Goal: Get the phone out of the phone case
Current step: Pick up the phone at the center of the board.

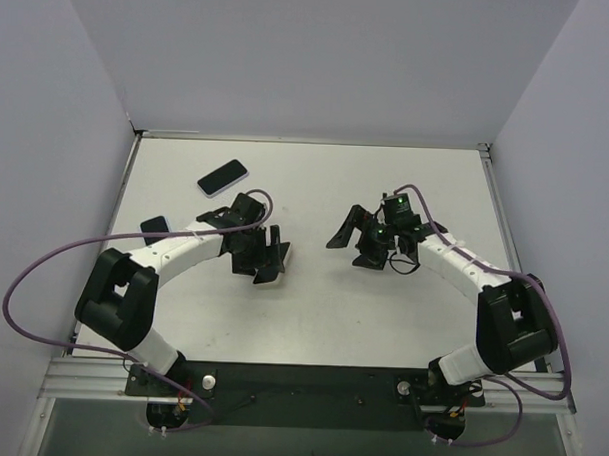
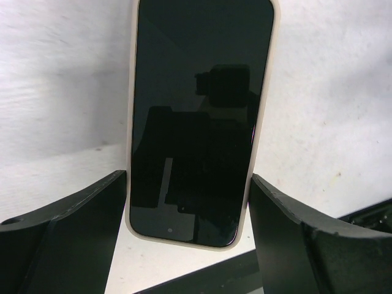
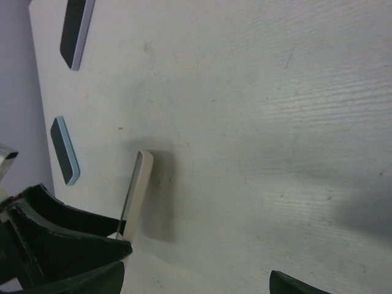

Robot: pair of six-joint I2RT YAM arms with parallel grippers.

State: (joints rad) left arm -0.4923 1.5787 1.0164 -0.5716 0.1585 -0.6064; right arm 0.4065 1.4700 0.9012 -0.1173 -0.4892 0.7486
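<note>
Top view, left gripper [image 1: 267, 255]: held above the table [image 1: 381, 321], left of centre, with a dark slab clamped between its fingers. From here the slab cannot be made out as the phone.
Top view, right gripper [image 1: 359, 240]: held just right of centre and turned toward the left one. Its jaws are spread and nothing is carried.
Top view, spares: a second handset [image 1: 222, 177] is laid flat at the far left. A blue handset [image 1: 154, 226] is half hidden by the left arm.
Left wrist, phone [image 2: 202, 122]: seen upright with its dark screen toward the camera, seated in the beige case [image 2: 130, 122]. The rim is unbroken along every edge shown.
Left wrist, fingers [image 2: 79, 233]: pressed against both long sides of the case, so it is gripped across its width.
Right wrist, case: seen edge-on at the near left, held up at its lower end. No gap between phone and rim can be judged from this angle.
Right wrist, own fingers [image 3: 294, 286]: spread wide, with nothing caught between them.
Progress: only the pick-up is judged done. The phone is not yet out, so the rim has to be peeled back and the phone pushed free.
</note>
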